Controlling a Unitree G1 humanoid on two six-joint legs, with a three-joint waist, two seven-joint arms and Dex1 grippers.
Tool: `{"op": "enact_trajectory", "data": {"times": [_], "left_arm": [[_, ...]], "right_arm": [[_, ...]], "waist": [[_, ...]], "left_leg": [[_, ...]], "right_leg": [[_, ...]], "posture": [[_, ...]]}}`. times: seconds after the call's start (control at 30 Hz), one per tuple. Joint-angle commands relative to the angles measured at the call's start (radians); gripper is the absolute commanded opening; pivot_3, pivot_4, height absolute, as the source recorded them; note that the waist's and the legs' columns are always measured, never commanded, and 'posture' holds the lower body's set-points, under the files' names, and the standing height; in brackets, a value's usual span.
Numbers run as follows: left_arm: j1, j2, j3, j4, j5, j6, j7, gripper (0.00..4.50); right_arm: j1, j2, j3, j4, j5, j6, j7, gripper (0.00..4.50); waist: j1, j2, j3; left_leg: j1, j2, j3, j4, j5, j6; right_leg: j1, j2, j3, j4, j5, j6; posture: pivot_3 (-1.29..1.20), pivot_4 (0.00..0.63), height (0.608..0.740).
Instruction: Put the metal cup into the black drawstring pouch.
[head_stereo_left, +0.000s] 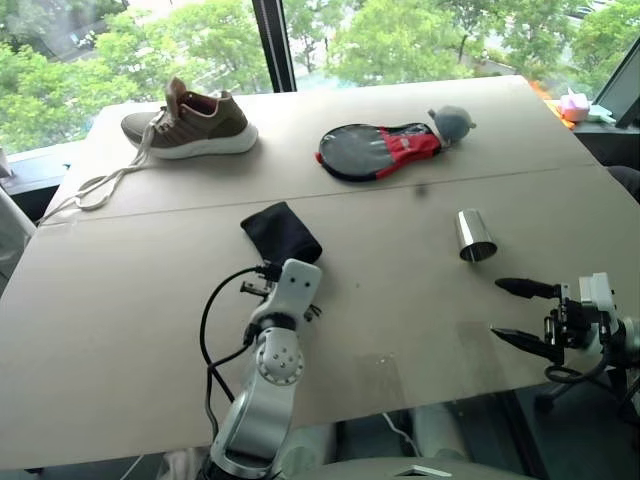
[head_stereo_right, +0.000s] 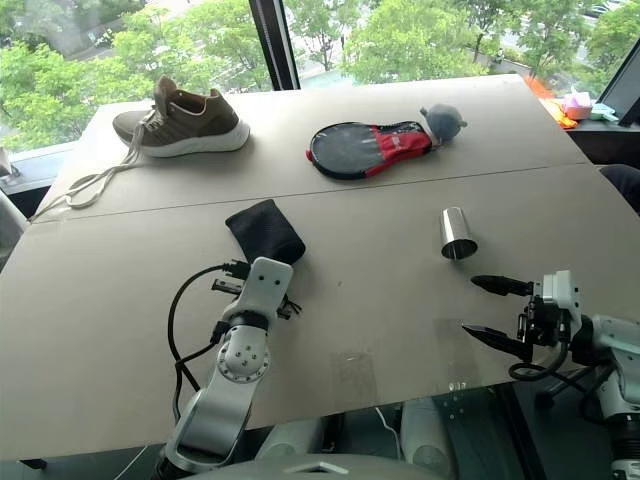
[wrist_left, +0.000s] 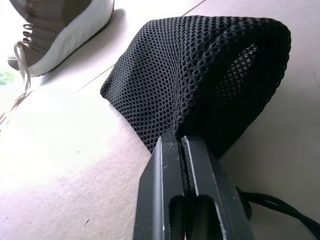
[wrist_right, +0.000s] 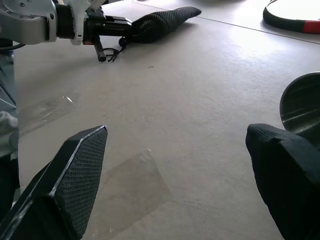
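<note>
The black drawstring pouch (head_stereo_left: 280, 232) lies flat on the tan table (head_stereo_left: 120, 330), left of centre. In the left wrist view my left gripper (wrist_left: 180, 139) is shut on the near edge of the pouch (wrist_left: 200, 75), the mesh pinched between its fingers. The pouch's cord (wrist_left: 280, 212) trails beside the gripper. The metal cup (head_stereo_left: 475, 236) lies on its side on the table to the right, mouth towards me. My right gripper (head_stereo_left: 495, 308) hovers open just in front of the cup, with nothing between its fingers. The cup's rim (wrist_right: 300, 107) shows past one finger in the right wrist view.
A brown sneaker (head_stereo_left: 195, 125) with loose white laces sits at the far left of the table. A black-and-red racket case (head_stereo_left: 380, 150) and a grey soft toy (head_stereo_left: 452, 122) lie at the far middle. The table's front edge runs just below both arms.
</note>
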Motion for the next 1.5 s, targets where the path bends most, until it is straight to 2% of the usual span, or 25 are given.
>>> {"op": "enact_trajectory", "data": {"times": [0.03, 0.1, 0.17, 0.27, 0.47, 0.67, 0.7, 0.73, 0.77, 0.87, 0.97, 1.0, 1.13, 1.27, 1.4, 1.5], "left_arm": [[-0.008, 0.004, 0.059, 0.018, 0.018, -0.046, 0.001, 0.10], [-0.007, -0.019, 0.088, 0.019, -0.003, -0.052, -0.007, 0.10], [0.002, -0.091, 0.134, 0.007, -0.070, -0.047, -0.019, 0.10], [-0.003, -0.094, 0.138, 0.000, -0.113, -0.079, -0.094, 0.10], [-0.021, -0.102, 0.173, 0.012, -0.148, -0.112, -0.136, 0.10], [-0.034, -0.093, 0.160, 0.008, -0.143, -0.133, -0.159, 0.10], [-0.038, -0.089, 0.158, 0.006, -0.141, -0.135, -0.165, 0.00], [-0.042, -0.084, 0.158, 0.007, -0.140, -0.141, -0.171, 0.00], [-0.049, -0.080, 0.164, 0.007, -0.146, -0.151, -0.179, 0.00], [-0.085, -0.094, 0.212, 0.001, -0.211, -0.148, -0.221, 0.00], [-0.116, -0.116, 0.250, 0.003, -0.267, -0.135, -0.245, 0.00], [-0.130, -0.125, 0.260, 0.004, -0.285, -0.126, -0.252, 0.00], [-0.209, -0.218, 0.362, 0.027, -0.454, -0.024, -0.295, 0.00], [-0.300, -0.269, 0.432, 0.048, -0.568, 0.056, -0.309, 0.00], [-0.359, -0.275, 0.450, 0.073, -0.669, 0.117, -0.338, 0.00], [-0.358, -0.248, 0.422, 0.056, -0.722, 0.129, -0.389, 0.00]], "right_arm": [[-0.019, 0.023, -0.017, -0.008, -0.012, -0.024, -0.047, 4.50], [-0.032, 0.038, -0.021, -0.022, -0.039, 0.013, -0.152, 4.50], [-0.050, 0.047, -0.015, -0.005, -0.136, -0.029, -0.273, 4.50], [-0.069, 0.056, -0.007, 0.001, -0.241, -0.043, -0.425, 4.50], [-0.143, 0.101, -0.008, 0.028, -0.309, -0.058, -0.597, 4.50], [-0.215, 0.158, 0.013, 0.083, -0.325, -0.027, -0.693, 4.50], [-0.225, 0.171, 0.013, 0.090, -0.327, -0.025, -0.719, 3.95], [-0.233, 0.183, 0.012, 0.093, -0.324, -0.022, -0.734, 3.64], [-0.237, 0.192, 0.013, 0.093, -0.320, -0.016, -0.741, 3.14], [-0.238, 0.205, 0.023, 0.091, -0.323, -0.027, -0.748, 1.66], [-0.240, 0.211, 0.029, 0.092, -0.325, -0.034, -0.752, 0.58], [-0.242, 0.212, 0.032, 0.085, -0.328, -0.040, -0.754, 0.03], [-0.267, 0.230, 0.077, 0.008, -0.344, -0.055, -0.753, 0.03], [-0.284, 0.271, 0.151, -0.162, -0.289, 0.014, -0.713, 0.03], [-0.309, 0.296, 0.265, -0.307, -0.277, 0.093, -0.674, 0.03], [-0.330, 0.310, 0.325, -0.313, -0.318, 0.074, -0.666, 0.03]], "waist": [[-0.001, 0.000, 0.000], [-0.003, 0.000, 0.000], [-0.002, 0.000, 0.000], [0.000, 0.000, 0.000], [-0.001, 0.000, 0.000], [-0.003, 0.000, 0.000], [-0.003, 0.000, 0.000], [-0.003, 0.000, 0.000], [-0.002, 0.000, 0.000], [-0.001, 0.000, 0.000], [-0.002, 0.000, 0.000], [-0.003, 0.000, 0.000], [-0.005, 0.000, 0.000], [-0.015, 0.000, 0.000], [-0.020, 0.000, 0.000], [-0.020, -0.001, 0.000]], "left_leg": [[0.000, 0.000, 0.000, 0.000, 0.000, 0.000], [0.001, 0.000, 0.000, 0.000, 0.000, 0.000], [0.000, 0.000, 0.000, 0.000, 0.000, 0.000], [-0.001, -0.001, 0.001, 0.001, 0.000, 0.000], [-0.001, -0.001, 0.001, 0.001, 0.000, 0.000], [-0.001, -0.001, 0.001, 0.001, 0.000, 0.000], [-0.001, -0.001, 0.000, 0.001, 0.000, 0.000], [-0.001, -0.001, 0.000, 0.001, 0.000, 0.000], [-0.001, -0.001, 0.000, 0.001, 0.000, 0.000], [-0.001, -0.002, 0.000, 0.001, 0.000, 0.000], [-0.001, -0.002, 0.000, 0.001, 0.000, 0.000], [-0.001, -0.002, 0.001, 0.001, 0.000, 0.000], [-0.001, -0.002, 0.001, 0.001, 0.000, 0.000], [-0.001, -0.001, 0.000, 0.002, 0.000, 0.000], [-0.001, -0.002, -0.001, 0.002, 0.003, -0.004], [-0.001, -0.002, -0.001, 0.002, 0.003, -0.005]], "right_leg": [[0.000, 0.000, 0.000, 0.000, 0.000, 0.000], [0.000, 0.000, 0.000, 0.000, 0.000, 0.000], [0.000, 0.000, 0.000, 0.001, 0.000, 0.000], [-0.001, 0.000, 0.001, 0.000, 0.000, 0.000], [-0.001, 0.000, 0.001, 0.001, 0.001, -0.002], [-0.001, 0.000, 0.001, 0.001, 0.003, -0.004], [-0.001, 0.000, 0.001, 0.001, 0.003, -0.004], [-0.001, 0.000, 0.001, 0.001, 0.003, -0.004], [-0.001, 0.000, 0.001, 0.001, 0.003, -0.004], [-0.001, 0.000, 0.000, 0.001, 0.003, -0.004], [-0.001, 0.000, 0.001, 0.001, 0.003, -0.004], [-0.001, 0.000, 0.001, 0.001, 0.003, -0.004], [-0.001, 0.000, 0.001, 0.001, 0.003, -0.004], [-0.002, 0.001, 0.000, 0.002, 0.003, -0.004], [-0.002, 0.001, 0.000, 0.002, 0.003, -0.004], [-0.002, 0.001, 0.000, 0.002, 0.003, -0.004]], "posture": [[0.00, 0.150, 0.740], [0.00, 0.150, 0.740], [0.00, 0.150, 0.740], [0.00, 0.150, 0.740], [0.00, 0.150, 0.740], [0.00, 0.150, 0.740], [0.00, 0.150, 0.740], [0.00, 0.150, 0.740], [0.00, 0.150, 0.740], [0.00, 0.150, 0.740], [0.00, 0.150, 0.740], [0.00, 0.150, 0.740], [0.00, 0.150, 0.740], [0.00, 0.150, 0.740], [0.00, 0.150, 0.740], [0.00, 0.150, 0.740]]}}
